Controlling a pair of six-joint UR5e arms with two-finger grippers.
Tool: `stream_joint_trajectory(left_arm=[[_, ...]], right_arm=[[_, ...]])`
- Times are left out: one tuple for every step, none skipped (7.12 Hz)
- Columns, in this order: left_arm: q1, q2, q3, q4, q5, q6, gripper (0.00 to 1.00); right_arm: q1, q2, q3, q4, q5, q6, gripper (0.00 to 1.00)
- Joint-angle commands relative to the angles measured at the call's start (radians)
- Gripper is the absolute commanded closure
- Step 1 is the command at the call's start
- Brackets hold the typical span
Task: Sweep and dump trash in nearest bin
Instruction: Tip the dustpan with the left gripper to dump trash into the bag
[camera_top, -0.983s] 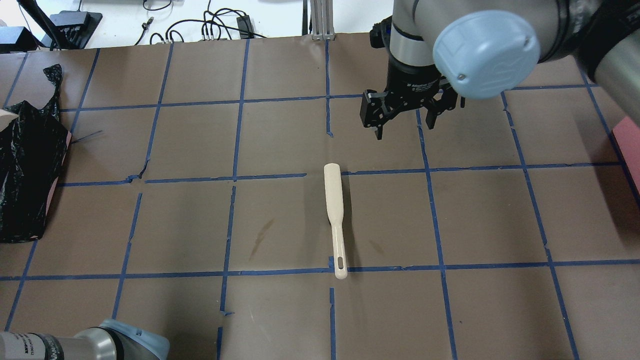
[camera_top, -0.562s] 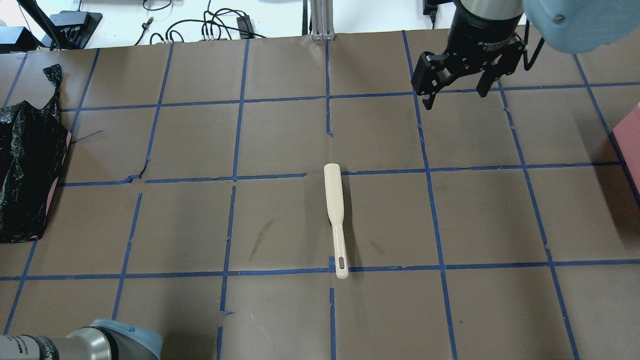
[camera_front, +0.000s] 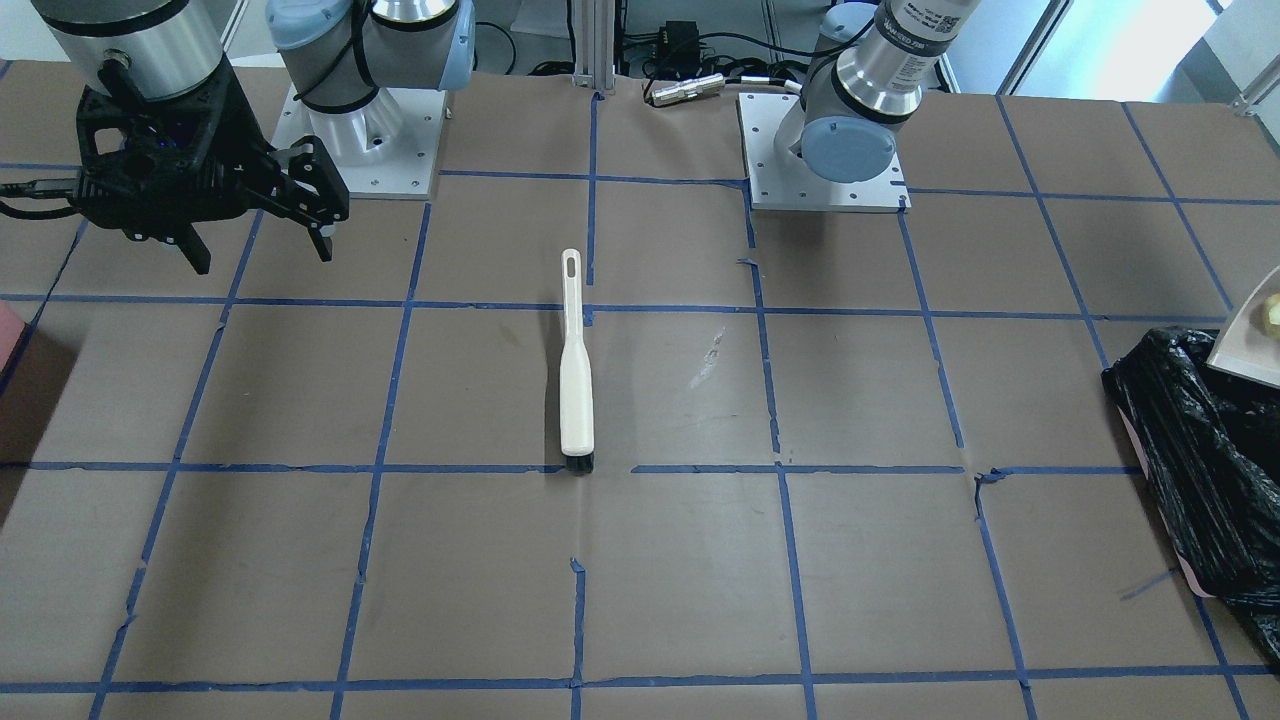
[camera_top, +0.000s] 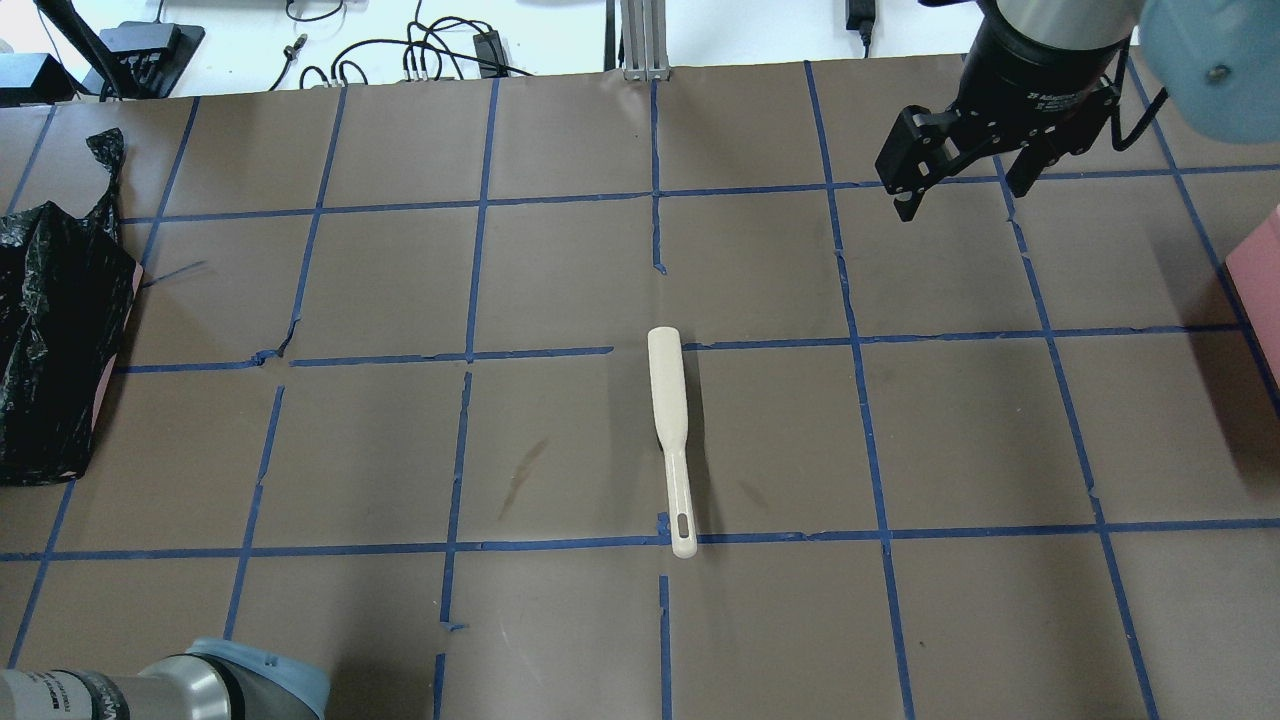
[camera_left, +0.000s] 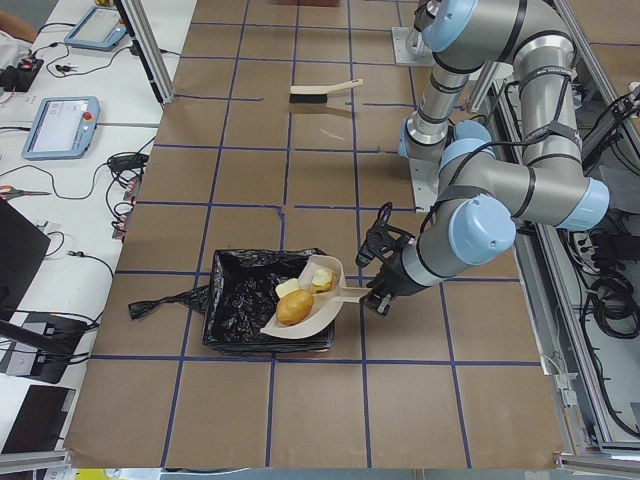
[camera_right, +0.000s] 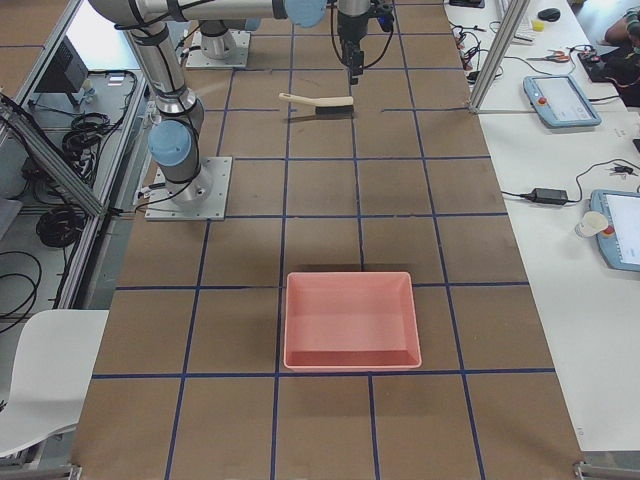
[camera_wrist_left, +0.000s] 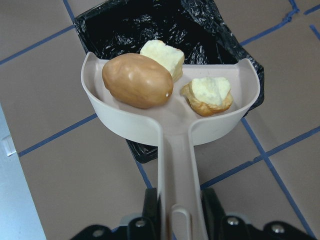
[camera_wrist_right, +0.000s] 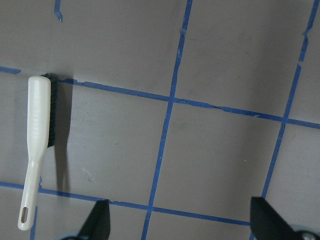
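Note:
My left gripper is shut on the handle of a beige dustpan. The pan holds the trash: a tan potato-shaped piece and two pale spongy chunks. The pan's front edge hangs over the near rim of the black-bagged bin. In the exterior left view the dustpan sits above the bin, held by the left gripper. My right gripper is open and empty, high over the table's far right, also in the front view. The bin is at the left edge.
A cream hand brush lies flat at the table's middle, handle toward the robot; it also shows in the right wrist view. A pink tray stands at the table's right end, its edge in the overhead view.
My right gripper has moved from near the table's middle to the far right, away from the brush, still open. The dustpan's tip at the left edge has left the overhead view.

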Motion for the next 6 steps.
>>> stream_joint_trajectory(left_arm=[[-0.088,0.004,0.005,0.067,0.124,-0.059,1.0],[-0.11,-0.002,0.022,0.073,0.143,-0.059,1.0],[-0.113,-0.002,0.046,0.072,0.152,-0.061,1.0],[-0.115,0.007,0.074,0.069,0.151,-0.052,1.0],[-0.119,0.018,0.117,0.02,0.12,-0.047,1.0],[-0.119,0.018,0.167,-0.056,0.086,-0.049,1.0]], right_arm=[[0.001,-0.005,-0.001,-0.01,0.0,0.101,0.0],[0.002,-0.008,0.001,0.0,0.003,0.102,0.0],[0.008,-0.01,0.005,0.004,0.002,0.115,0.0],[0.013,-0.01,0.006,0.003,0.003,0.115,0.0],[0.017,-0.011,0.006,0.01,0.002,0.115,0.0],[0.022,-0.028,0.01,0.012,0.0,0.115,0.0]])
